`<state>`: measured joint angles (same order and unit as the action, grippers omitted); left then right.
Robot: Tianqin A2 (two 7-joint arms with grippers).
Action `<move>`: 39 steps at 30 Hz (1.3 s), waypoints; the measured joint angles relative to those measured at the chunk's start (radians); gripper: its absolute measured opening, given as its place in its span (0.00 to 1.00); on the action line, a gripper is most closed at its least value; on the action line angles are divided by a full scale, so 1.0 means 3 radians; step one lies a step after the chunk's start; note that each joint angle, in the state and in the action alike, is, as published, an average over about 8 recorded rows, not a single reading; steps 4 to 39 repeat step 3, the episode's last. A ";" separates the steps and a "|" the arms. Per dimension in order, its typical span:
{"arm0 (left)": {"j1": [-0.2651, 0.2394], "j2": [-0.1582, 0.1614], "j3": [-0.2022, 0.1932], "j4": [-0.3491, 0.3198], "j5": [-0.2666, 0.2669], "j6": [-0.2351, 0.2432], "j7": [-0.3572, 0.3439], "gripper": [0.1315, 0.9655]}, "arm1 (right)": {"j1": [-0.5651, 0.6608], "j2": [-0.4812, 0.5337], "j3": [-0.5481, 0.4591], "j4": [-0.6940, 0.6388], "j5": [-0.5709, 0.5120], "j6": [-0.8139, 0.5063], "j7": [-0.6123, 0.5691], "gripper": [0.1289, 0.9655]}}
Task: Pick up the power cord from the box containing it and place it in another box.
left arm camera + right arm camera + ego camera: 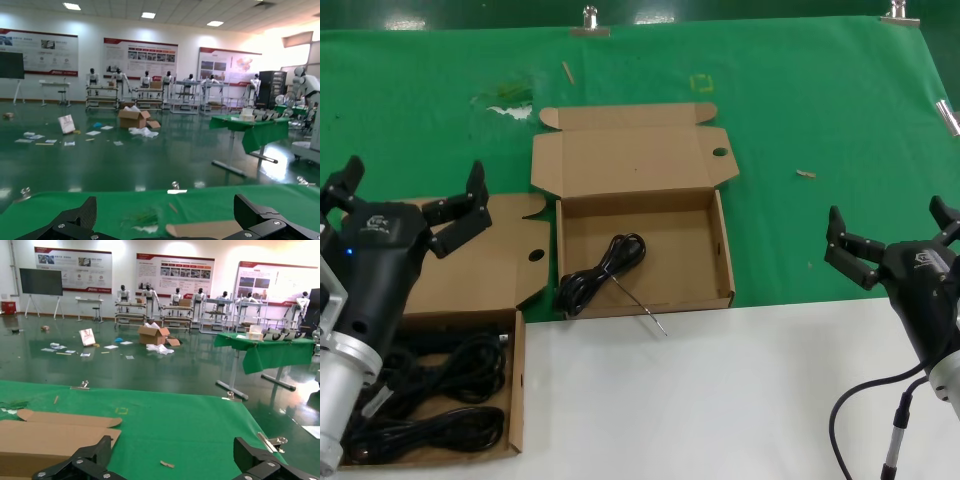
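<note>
A slim black power cord [605, 270] lies looped in the middle cardboard box [725, 252], its pale tie end [648, 314] sticking out over the front wall. That box's flap lid [630, 155] lies open behind it. A second cardboard box [518, 385] at the near left holds more black cables [440, 395]; its lid [495, 262] is open too. My left gripper [413, 178] is open and empty above that lid. My right gripper [887, 215] is open and empty, apart to the right over the green cloth. Both wrist views show spread fingers with nothing between them.
Green cloth [820, 110] covers the far table and a white surface [720, 400] the near part. Metal clips [590, 20] hold the far edge. Small scraps [805, 174] lie on the cloth. My own black cable [860, 400] hangs at the near right.
</note>
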<state>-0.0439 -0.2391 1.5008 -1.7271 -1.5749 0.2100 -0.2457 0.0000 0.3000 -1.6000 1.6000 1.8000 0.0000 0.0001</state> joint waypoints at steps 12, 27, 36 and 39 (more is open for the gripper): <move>0.0010 -0.0014 0.0023 0.0029 -0.0052 -0.0049 0.0058 1.00 | 0.0000 0.0000 0.0000 0.0000 0.0000 0.0000 0.0000 0.86; 0.0010 -0.0014 0.0023 0.0029 -0.0052 -0.0049 0.0058 1.00 | 0.0000 0.0000 0.0000 0.0000 0.0000 0.0000 0.0000 0.86; 0.0010 -0.0014 0.0023 0.0029 -0.0052 -0.0049 0.0058 1.00 | 0.0000 0.0000 0.0000 0.0000 0.0000 0.0000 0.0000 0.86; 0.0010 -0.0014 0.0023 0.0029 -0.0052 -0.0049 0.0058 1.00 | 0.0000 0.0000 0.0000 0.0000 0.0000 0.0000 0.0000 0.86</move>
